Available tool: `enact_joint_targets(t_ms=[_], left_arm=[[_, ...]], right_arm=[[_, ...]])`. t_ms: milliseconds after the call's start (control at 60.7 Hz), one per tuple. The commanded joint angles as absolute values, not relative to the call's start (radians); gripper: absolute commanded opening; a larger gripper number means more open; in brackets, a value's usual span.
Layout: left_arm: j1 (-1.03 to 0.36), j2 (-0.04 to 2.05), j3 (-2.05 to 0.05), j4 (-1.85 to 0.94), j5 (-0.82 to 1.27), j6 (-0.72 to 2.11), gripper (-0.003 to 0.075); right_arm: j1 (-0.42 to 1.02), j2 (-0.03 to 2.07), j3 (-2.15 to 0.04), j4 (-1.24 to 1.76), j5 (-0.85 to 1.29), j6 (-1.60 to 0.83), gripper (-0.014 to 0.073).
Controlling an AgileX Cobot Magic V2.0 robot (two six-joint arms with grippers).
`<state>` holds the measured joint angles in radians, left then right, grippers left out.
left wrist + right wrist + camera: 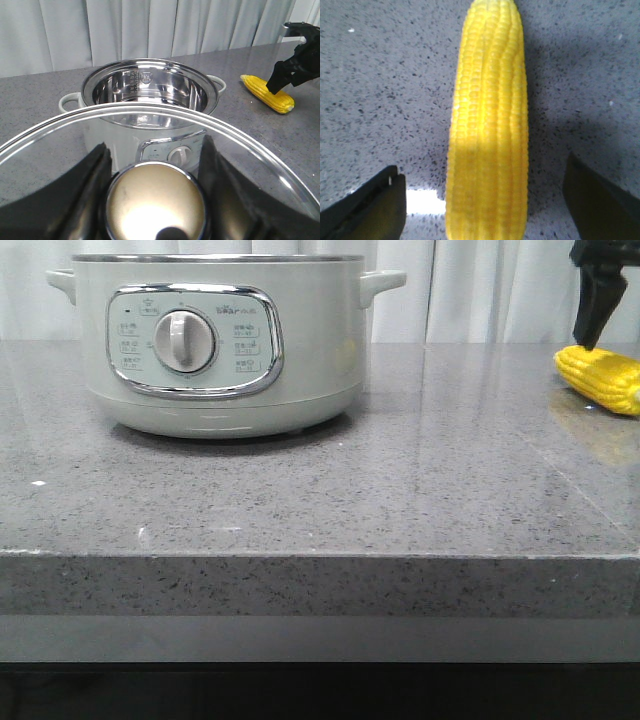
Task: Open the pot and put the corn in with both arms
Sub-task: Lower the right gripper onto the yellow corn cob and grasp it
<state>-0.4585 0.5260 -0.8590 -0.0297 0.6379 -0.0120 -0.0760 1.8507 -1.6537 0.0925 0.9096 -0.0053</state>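
The pot (220, 340) stands uncovered at the bench's (400, 490) far left. The left end effector (155, 165) grips the glass lid (150, 130) by its knob (155, 205). The right end effector (485, 200), spread wide, straddles the corn (489, 125) lying near the far right edge.

pot open, corn lying flat

the pot (225, 345), pale mint-white with a chrome-framed panel, central dial and two side handles, stands upright on the grey worktop (400, 490), its steel interior bare and uncovered. the corn (602, 378), a bright yellow cob, lies on its side well apart to the pot's right.
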Motion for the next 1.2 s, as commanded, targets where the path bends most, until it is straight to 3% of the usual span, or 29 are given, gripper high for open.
enact_joint_targets(t_ms=[0,247,527,808,1187], left_arm=[[-0.459,0.525,-0.895,-0.039,0.489,-0.015,0.0186],[-0.459,0.525,-0.895,-0.039,0.489,-0.015,0.0186],[-0.459,0.525,-0.895,-0.039,0.489,-0.015,0.0186],[-0.459,0.525,-0.895,-0.039,0.489,-0.015,0.0186],[-0.459,0.525,-0.895,-0.039,0.489,-0.015,0.0186]], right_arm=[[-0.081,1.834,-1.697,0.087,0.878,-0.019,0.0643],[-0.081,1.887,-1.702,0.087,0.888,-0.024,0.0619],[-0.081,1.898,-1.721,0.087,0.908,-0.038,0.0340],[-0.079,1.876,-1.801,0.087,0.989,-0.038,0.0339],[-0.037,1.669,-1.803,0.109,1.018,-0.063,0.0339]])
